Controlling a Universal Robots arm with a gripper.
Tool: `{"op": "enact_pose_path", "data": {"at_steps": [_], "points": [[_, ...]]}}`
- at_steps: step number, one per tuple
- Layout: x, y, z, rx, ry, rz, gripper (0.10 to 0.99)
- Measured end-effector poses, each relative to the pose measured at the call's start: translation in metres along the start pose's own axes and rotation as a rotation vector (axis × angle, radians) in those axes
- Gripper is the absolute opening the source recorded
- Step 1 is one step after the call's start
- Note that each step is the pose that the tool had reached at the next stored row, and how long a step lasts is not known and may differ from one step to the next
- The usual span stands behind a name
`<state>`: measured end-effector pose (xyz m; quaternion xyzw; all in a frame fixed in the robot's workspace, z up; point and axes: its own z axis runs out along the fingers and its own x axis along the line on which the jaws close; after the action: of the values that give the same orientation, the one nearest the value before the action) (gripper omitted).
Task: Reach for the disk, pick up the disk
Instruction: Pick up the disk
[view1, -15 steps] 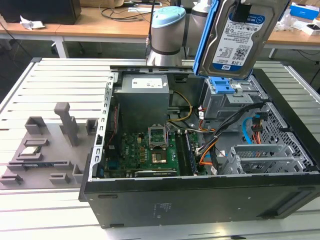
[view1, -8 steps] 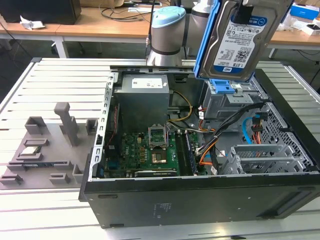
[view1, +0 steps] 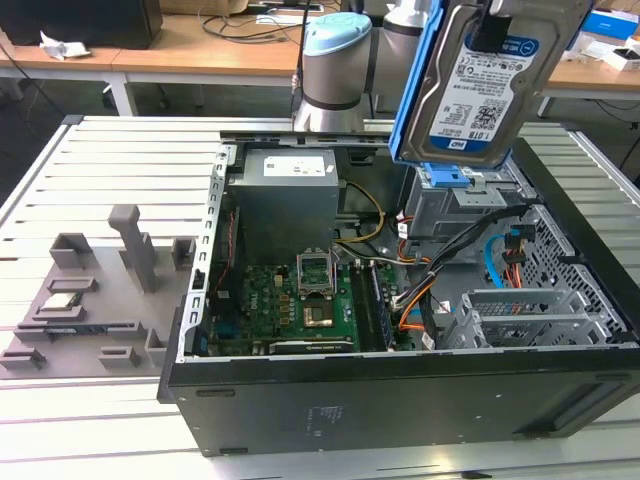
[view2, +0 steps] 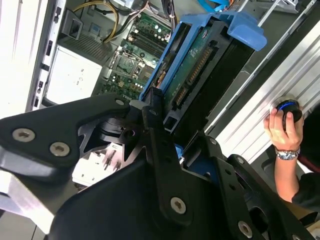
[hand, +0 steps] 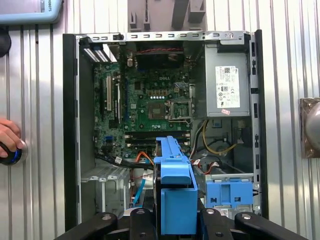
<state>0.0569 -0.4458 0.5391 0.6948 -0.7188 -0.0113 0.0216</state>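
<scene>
The disk (view1: 478, 85), a silver-grey hard drive with a white-and-blue label and blue rails along its edges, hangs upright in the air above the right rear part of the open computer case (view1: 400, 400). My gripper (view1: 490, 25) is shut on its top end. In the second wrist view the black fingers (view2: 154, 117) clamp the disk (view2: 192, 75), which is seen edge-on with its circuit board and connector showing. In the first wrist view the disk's blue rail (hand: 175, 192) sits between the two fingers of the gripper (hand: 176, 222), over the case's drive bay area.
Inside the case lie a motherboard (hand: 150, 100), a grey power supply (hand: 227, 85), cables and a blue drive-bay latch (hand: 227, 192). Grey fixtures (view1: 100, 290) stand on the slatted table at the exterior view's left. A person's hand (view2: 282, 127) rests on a round blue button beside the case.
</scene>
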Motion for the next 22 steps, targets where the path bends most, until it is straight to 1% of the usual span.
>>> {"op": "enact_pose_path", "data": {"at_steps": [3, 10, 13, 22], "points": [[0.0037, -0.0001, 0.0001, 0.000, 0.0000, 0.000, 0.365], [0.0091, -0.0003, 0.0001, 0.000, 0.0001, 0.000, 0.365], [0.0139, -0.0005, 0.0002, 0.000, 0.0001, 0.000, 0.365], [0.0225, -0.0008, 0.0003, 0.000, 0.0001, 0.000, 0.365]]}}
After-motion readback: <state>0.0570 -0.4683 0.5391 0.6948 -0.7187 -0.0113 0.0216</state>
